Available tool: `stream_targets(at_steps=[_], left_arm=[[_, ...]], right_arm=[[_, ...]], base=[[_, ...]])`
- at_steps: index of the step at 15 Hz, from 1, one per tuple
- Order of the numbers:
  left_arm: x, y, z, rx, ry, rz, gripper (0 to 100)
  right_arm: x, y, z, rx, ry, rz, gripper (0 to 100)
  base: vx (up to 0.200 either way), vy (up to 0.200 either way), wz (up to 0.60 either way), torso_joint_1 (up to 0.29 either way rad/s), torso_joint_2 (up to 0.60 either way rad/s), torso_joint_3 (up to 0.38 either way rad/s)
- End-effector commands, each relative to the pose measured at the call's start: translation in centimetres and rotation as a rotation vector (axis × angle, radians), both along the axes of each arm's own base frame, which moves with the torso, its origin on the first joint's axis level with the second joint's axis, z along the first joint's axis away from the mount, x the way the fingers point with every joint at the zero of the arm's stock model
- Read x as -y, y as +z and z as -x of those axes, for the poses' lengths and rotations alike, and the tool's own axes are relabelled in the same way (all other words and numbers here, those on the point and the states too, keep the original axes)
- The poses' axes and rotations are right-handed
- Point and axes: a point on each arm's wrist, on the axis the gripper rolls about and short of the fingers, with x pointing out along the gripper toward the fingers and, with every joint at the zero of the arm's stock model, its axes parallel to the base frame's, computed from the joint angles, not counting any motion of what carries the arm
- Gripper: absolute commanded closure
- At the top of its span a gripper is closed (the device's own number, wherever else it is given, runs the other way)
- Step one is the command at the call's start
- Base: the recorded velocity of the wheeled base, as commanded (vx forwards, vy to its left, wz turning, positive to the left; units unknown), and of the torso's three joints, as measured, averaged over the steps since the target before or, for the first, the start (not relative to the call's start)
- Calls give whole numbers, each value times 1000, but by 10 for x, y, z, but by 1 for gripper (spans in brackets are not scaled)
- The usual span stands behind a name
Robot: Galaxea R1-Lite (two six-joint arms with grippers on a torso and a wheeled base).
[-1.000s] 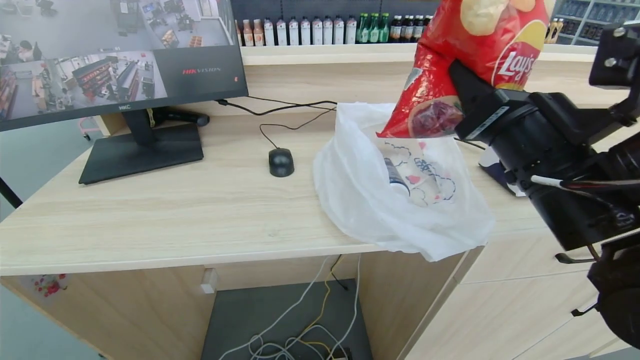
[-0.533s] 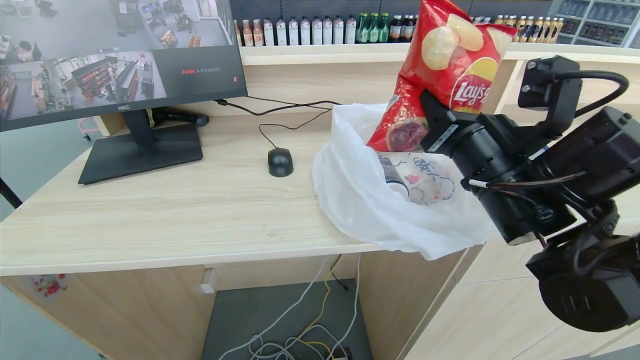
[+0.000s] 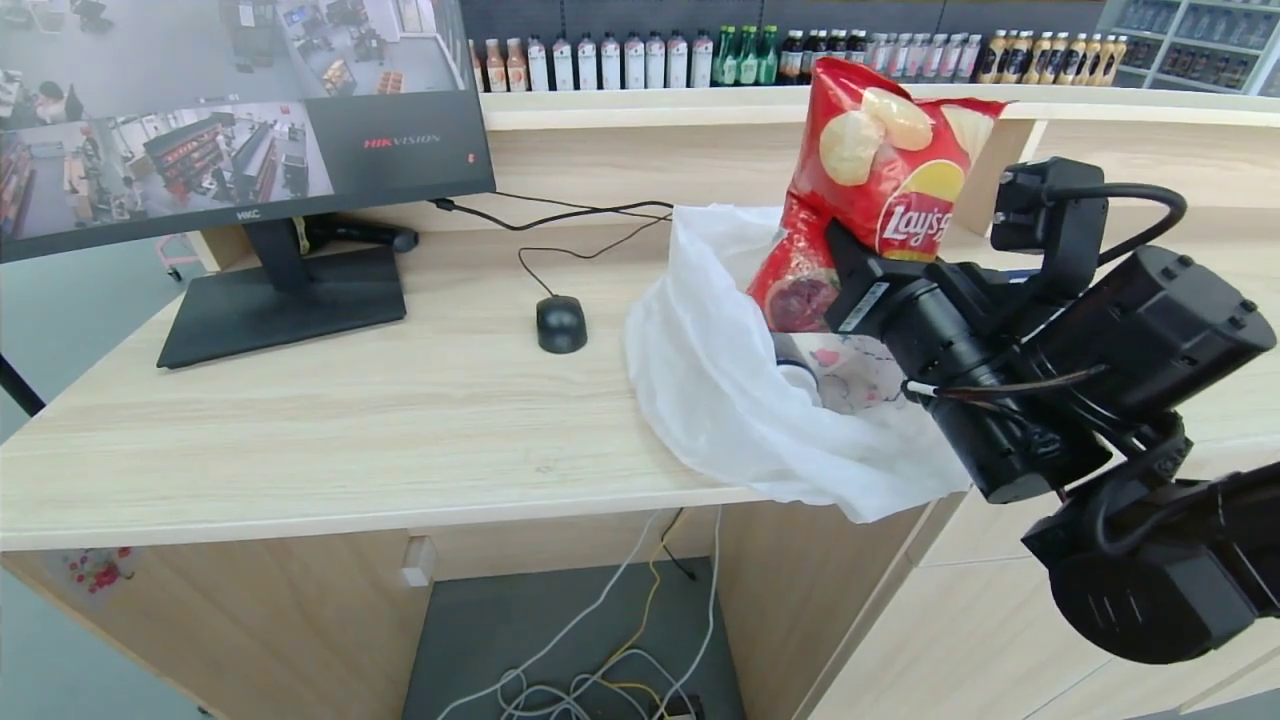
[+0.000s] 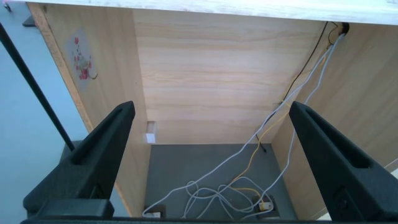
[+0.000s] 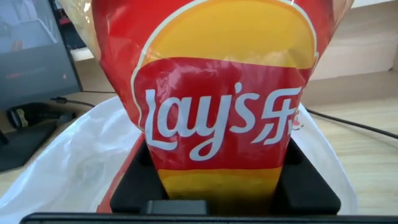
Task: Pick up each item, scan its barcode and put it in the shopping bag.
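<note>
My right gripper (image 3: 850,290) is shut on a red chip bag (image 3: 872,180), holding it upright with its lower end inside the mouth of the white shopping bag (image 3: 740,400) on the counter. In the right wrist view the chip bag (image 5: 217,106) stands between the fingers, above the white shopping bag (image 5: 56,168). A bottle (image 3: 797,373) and a printed packet (image 3: 860,370) lie inside the shopping bag. My left gripper (image 4: 211,162) is open below the counter, facing the wooden back panel and floor cables.
A monitor (image 3: 230,110) on its stand occupies the counter's back left, a black mouse (image 3: 561,323) sits in the middle with its cable running back. Bottles line the shelf (image 3: 700,60) behind. The shopping bag overhangs the counter's front edge (image 3: 400,515).
My right arm has come down and toward the counter, lowering the chip bag from above the shopping bag into its opening.
</note>
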Motion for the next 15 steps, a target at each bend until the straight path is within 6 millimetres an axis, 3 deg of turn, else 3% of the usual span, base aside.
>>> stream_targets(at_steps=[1,3,5,9,15], left_arm=[[0,0,0,0,0,0,0],[0,0,0,0,0,0,0],[0,0,0,0,-1,0,0],[0,0,0,0,0,0,0],[0,0,0,0,0,0,0]], right_arm=[[-3,-2,5,-7,15,6,100],[7,-13,20,-52,18,38,100],[16,-10,35,-54,24,39,100],[8,-10,77,-119,145,39,100],[11,12,79,-150,140,47,100]], base=[[0,0,0,0,0,0],[0,0,0,0,0,0],[0,0,0,0,0,0],[0,0,0,0,0,0],[0,0,0,0,0,0]])
